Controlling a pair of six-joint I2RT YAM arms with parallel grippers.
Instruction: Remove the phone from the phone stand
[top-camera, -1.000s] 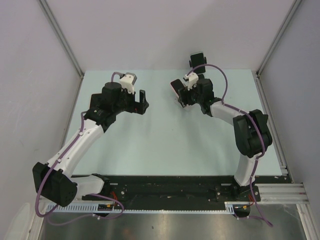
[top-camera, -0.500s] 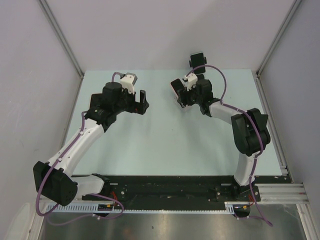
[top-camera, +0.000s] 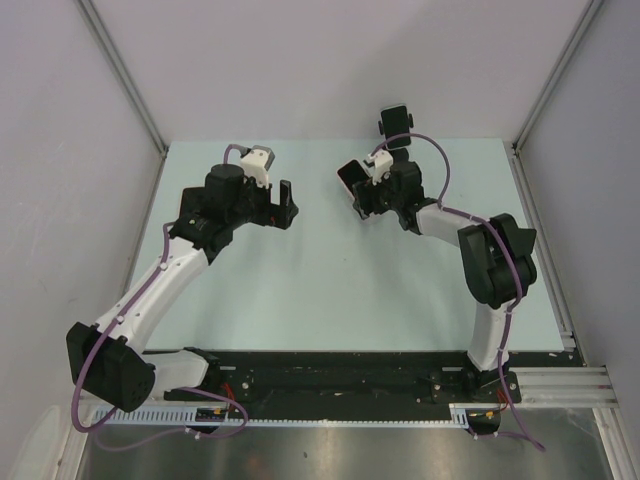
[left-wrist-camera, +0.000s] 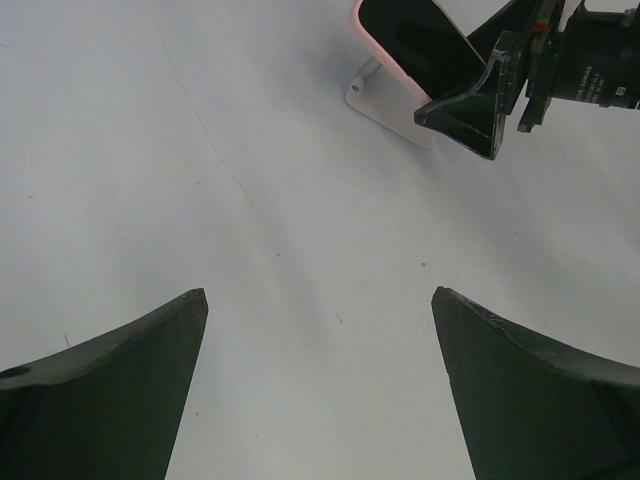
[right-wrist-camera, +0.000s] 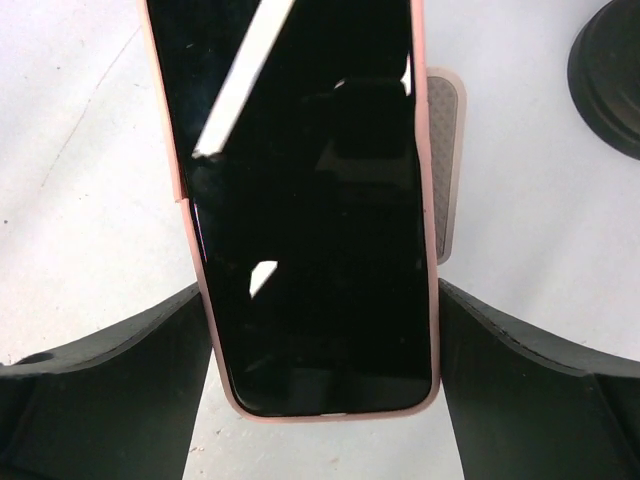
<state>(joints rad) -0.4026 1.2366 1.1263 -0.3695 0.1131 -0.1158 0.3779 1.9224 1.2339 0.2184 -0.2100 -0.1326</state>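
The phone (right-wrist-camera: 300, 190) has a black screen and a pink case. My right gripper (right-wrist-camera: 320, 300) is opening around it, one finger at each long edge near its lower end. The phone stand (right-wrist-camera: 445, 160), white with a grey pad, shows behind the phone's right edge. I cannot tell whether they still touch. In the top view the right gripper (top-camera: 362, 192) is around the phone (top-camera: 349, 180) at the table's far middle. In the left wrist view the phone (left-wrist-camera: 410, 45) tilts over the stand's white base (left-wrist-camera: 385, 105). My left gripper (top-camera: 288, 203) is open and empty, to the phone's left.
A black clamp-like object (top-camera: 395, 122) stands at the table's back edge behind the right gripper; its round black base (right-wrist-camera: 610, 80) shows at the right wrist view's top right. Grey walls enclose the pale table (top-camera: 300, 290) on three sides.
My right gripper has moved slightly down with the phone in it. The left arm has not moved.
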